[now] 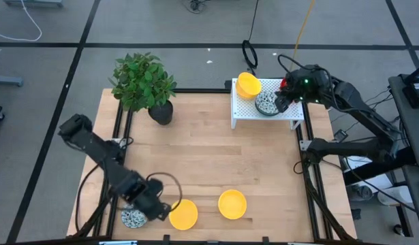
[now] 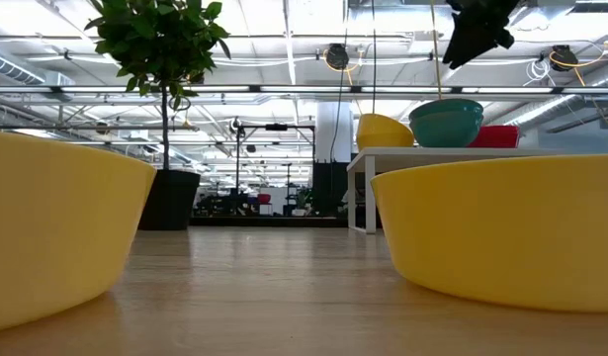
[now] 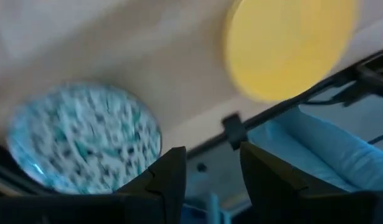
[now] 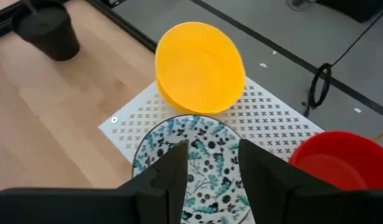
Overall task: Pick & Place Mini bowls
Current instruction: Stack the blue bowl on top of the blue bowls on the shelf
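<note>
Near the table's front left a white speckled mini bowl (image 1: 133, 218) stands on the wood, with two yellow mini bowls (image 1: 183, 214) (image 1: 232, 204) to its right. My left gripper (image 3: 213, 152) hangs open, pointing down, over the table's front edge between the speckled bowl (image 3: 85, 137) and the nearer yellow bowl (image 3: 291, 43), with nothing between its fingers. On the white rack (image 4: 272, 112) at the far right sit a tilted yellow bowl (image 4: 200, 68), a speckled bowl (image 4: 191, 162) and a red bowl (image 4: 337, 165). My right gripper (image 4: 213, 147) is open above that speckled bowl and clear of it (image 2: 477, 30).
A dark pot with a green plant (image 1: 144, 85) stands at the table's far left. The wood between the rack and the front bowls is bare (image 1: 216, 150). In the low view the two front yellow bowls (image 2: 46, 227) (image 2: 501, 232) fill the foreground.
</note>
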Tool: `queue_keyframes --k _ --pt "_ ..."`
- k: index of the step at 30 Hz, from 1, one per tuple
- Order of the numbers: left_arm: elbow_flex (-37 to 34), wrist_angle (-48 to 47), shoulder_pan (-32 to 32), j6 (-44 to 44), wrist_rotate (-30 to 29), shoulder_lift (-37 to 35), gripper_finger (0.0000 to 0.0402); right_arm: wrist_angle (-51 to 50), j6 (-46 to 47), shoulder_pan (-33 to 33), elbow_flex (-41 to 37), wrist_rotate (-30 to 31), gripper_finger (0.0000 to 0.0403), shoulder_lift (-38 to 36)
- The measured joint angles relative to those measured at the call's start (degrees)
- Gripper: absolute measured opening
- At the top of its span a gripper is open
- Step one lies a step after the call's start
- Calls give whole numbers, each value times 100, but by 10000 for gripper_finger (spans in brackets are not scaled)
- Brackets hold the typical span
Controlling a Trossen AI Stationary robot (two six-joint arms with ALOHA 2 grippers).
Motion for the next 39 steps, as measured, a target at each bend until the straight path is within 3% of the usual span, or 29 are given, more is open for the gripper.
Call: queue_keyframes --k 8,16,23,30,35,39 --pt "-907 988 -710 -2207 45 0 152 -7 -39 241 0 2 128 159" --pt "-1172 1167 -905 -2661 39 302 152 -7 -39 387 0 4 128 187" --pt "-1178 1310 -864 -2253 20 600 152 -7 -39 397 1 4 128 187" --pt "-1177 1042 -863 -1287 -31 1068 146 -7 0 397 1 4 128 187" --pt "-1130 936 -693 -448 78 1266 87 -7 4 397 0 4 128 187" --pt "-1120 695 -345 771 435 1191 31 -9 2 397 0 4 128 187"
